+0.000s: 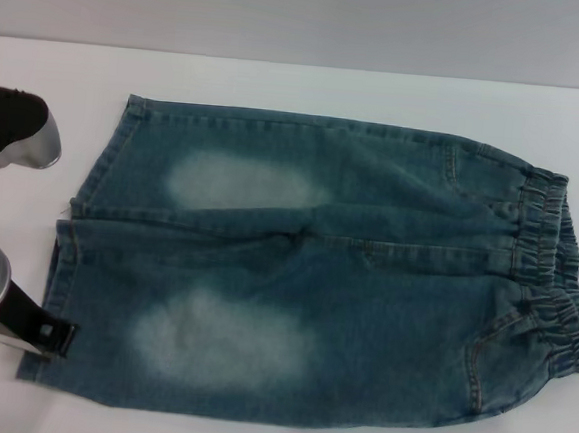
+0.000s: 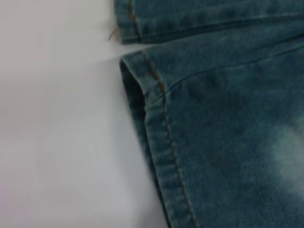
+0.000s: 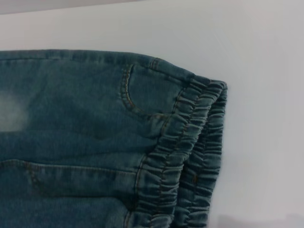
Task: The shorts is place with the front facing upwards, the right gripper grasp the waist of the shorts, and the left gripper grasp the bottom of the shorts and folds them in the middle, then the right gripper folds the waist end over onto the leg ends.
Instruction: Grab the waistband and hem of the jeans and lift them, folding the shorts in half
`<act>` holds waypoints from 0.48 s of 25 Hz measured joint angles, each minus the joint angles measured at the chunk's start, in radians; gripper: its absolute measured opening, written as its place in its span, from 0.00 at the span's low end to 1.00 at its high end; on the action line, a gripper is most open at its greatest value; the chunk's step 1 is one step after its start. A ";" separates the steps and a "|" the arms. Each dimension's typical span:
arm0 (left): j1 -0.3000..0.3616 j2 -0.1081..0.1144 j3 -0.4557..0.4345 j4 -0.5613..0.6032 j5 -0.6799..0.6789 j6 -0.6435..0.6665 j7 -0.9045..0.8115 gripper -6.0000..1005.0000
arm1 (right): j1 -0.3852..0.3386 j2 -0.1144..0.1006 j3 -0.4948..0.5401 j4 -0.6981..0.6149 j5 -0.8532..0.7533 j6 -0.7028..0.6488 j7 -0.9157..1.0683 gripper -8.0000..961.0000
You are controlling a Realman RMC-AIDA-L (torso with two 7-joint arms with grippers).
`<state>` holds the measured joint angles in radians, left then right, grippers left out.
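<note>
Blue denim shorts (image 1: pixel 315 269) lie flat, front up, on the white table (image 1: pixel 280 85). Their elastic waist (image 1: pixel 556 268) is at the right and the leg ends (image 1: pixel 65 259) are at the left. My left gripper (image 1: pixel 47 338) hangs at the near left corner, right at the hem of the near leg. The left wrist view shows that hem (image 2: pixel 161 142) close up, along with the gap to the other leg. In the right wrist view I see the gathered waistband (image 3: pixel 190 152) and a front pocket (image 3: pixel 133 95). The right gripper does not show in any view.
The left arm's grey and black links (image 1: pixel 10 134) rise along the left edge. Bare white table surrounds the shorts on the far side and at the right (image 3: pixel 266 71).
</note>
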<state>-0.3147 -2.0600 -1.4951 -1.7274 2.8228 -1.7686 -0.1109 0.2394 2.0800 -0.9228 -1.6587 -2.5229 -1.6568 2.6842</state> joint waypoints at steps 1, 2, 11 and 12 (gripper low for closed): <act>0.001 0.000 0.000 -0.009 -0.001 -0.004 0.000 0.01 | -0.001 0.000 0.000 0.000 0.000 0.000 0.000 0.83; 0.000 0.000 0.000 -0.016 -0.001 -0.009 0.000 0.01 | -0.002 0.000 0.000 0.000 0.000 0.000 -0.001 0.83; 0.014 0.000 0.052 -0.098 0.062 -0.058 -0.064 0.02 | -0.011 0.000 -0.002 -0.006 0.004 -0.003 -0.002 0.83; 0.014 -0.001 0.059 -0.098 0.063 -0.064 -0.070 0.02 | -0.012 0.000 -0.002 -0.007 0.007 -0.003 -0.003 0.83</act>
<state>-0.3004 -2.0606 -1.4357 -1.8250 2.8860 -1.8328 -0.1814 0.2279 2.0801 -0.9249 -1.6656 -2.5155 -1.6598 2.6816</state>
